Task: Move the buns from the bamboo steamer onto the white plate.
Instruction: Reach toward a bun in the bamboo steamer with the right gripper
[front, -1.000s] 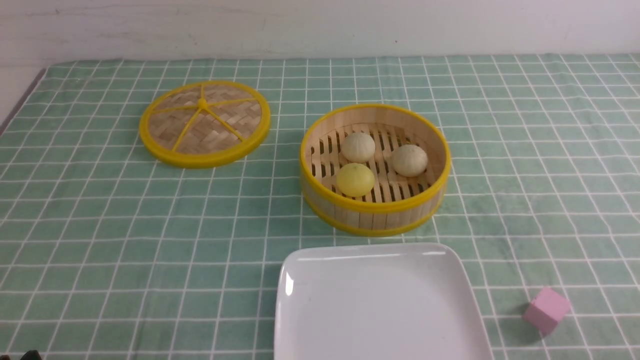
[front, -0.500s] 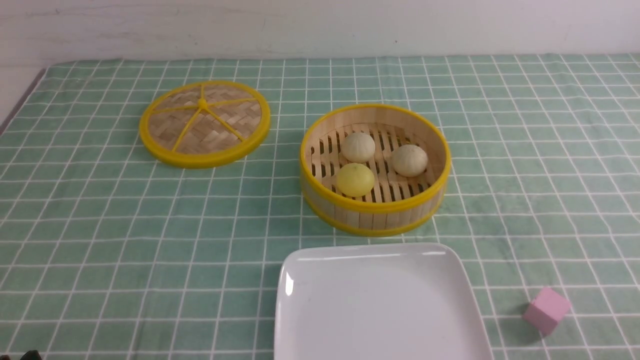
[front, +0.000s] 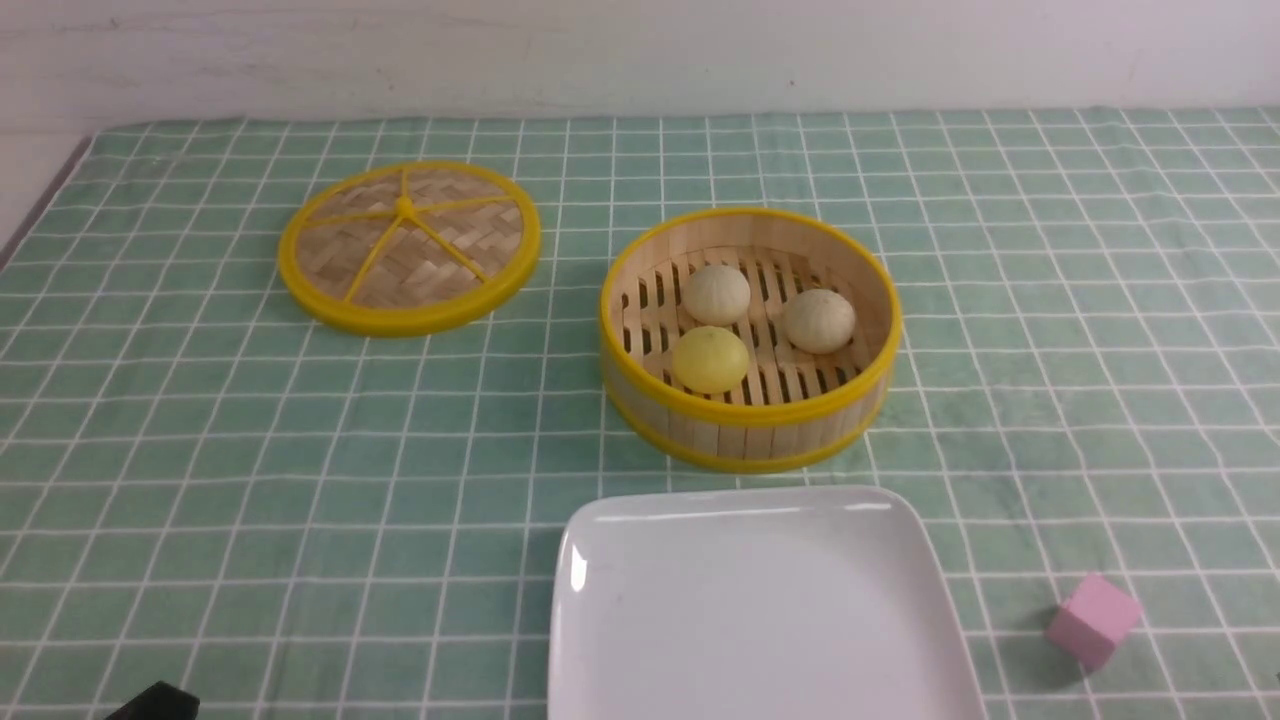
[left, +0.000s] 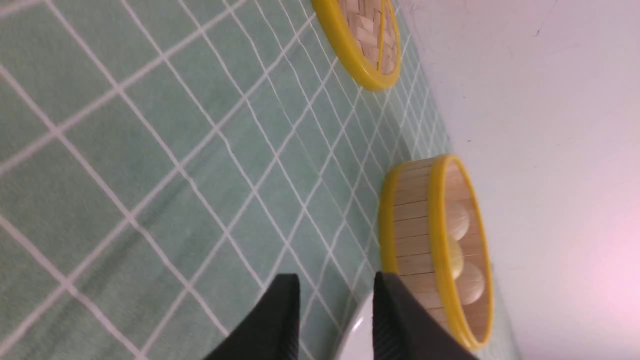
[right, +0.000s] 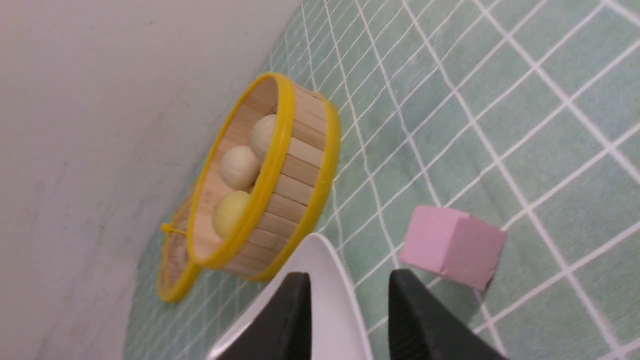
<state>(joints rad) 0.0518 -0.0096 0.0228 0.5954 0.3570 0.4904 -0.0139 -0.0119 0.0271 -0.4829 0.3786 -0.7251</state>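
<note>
Front view: shows three buns (front: 716, 294) inside bamboo steamer (front: 750, 415), white plate (front: 750, 620) beside it.
Left fingers (left: 272, 325), right fingers (right: 280, 325) slightly parted, holding nothing.

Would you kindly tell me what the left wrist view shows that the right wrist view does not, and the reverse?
Only the left wrist view: the left gripper, open and empty.
Only the right wrist view: the pink cube and the right gripper, also open and empty.
Both: the bamboo steamer holding the three buns, an edge of the white plate, the woven lid (largely hidden behind the steamer in the right wrist view), and the green checked tablecloth.
</note>
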